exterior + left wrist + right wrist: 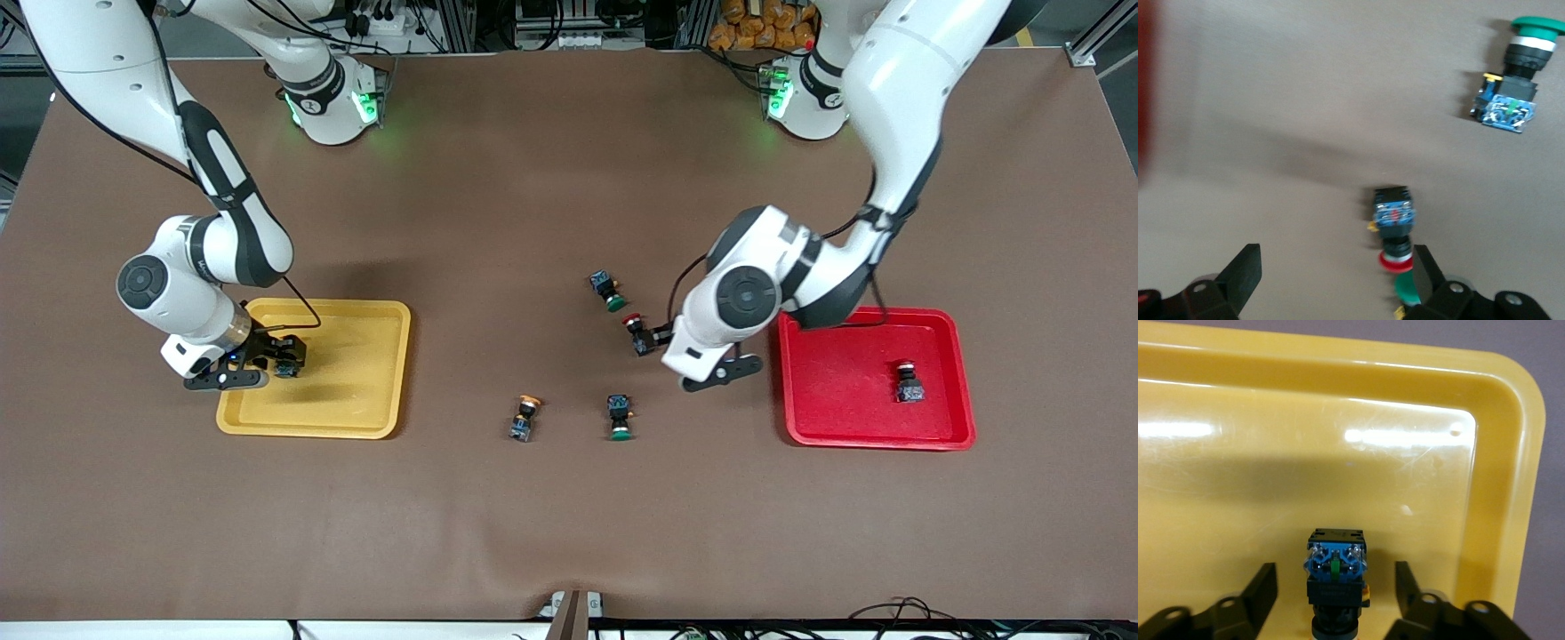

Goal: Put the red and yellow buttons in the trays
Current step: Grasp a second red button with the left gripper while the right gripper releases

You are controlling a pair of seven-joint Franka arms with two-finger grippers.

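A brown table (551, 498) carries a yellow tray (356, 418) toward the right arm's end and a red tray (845, 427) toward the left arm's end, with loose push-button switches lying between them. The right gripper (267, 363) is low over the yellow tray, its fingers (1261, 590) spread apart on either side of a switch (1336, 577) that lies on its side on the tray floor, cap hidden; neither finger touches it. One red-capped switch (908, 382) lies in the red tray. The left gripper (662, 340) hovers over the table just beside the red tray, fingers (1245, 270) wide apart, with a second red-capped switch (637, 332) lying beyond one finger's tip on the cloth. A green-capped switch (607, 290) lies farther from the front camera than that red one. Nearer the camera lie another green-capped switch (620, 418) and, beside it toward the yellow tray, a yellow-capped switch (525, 418).
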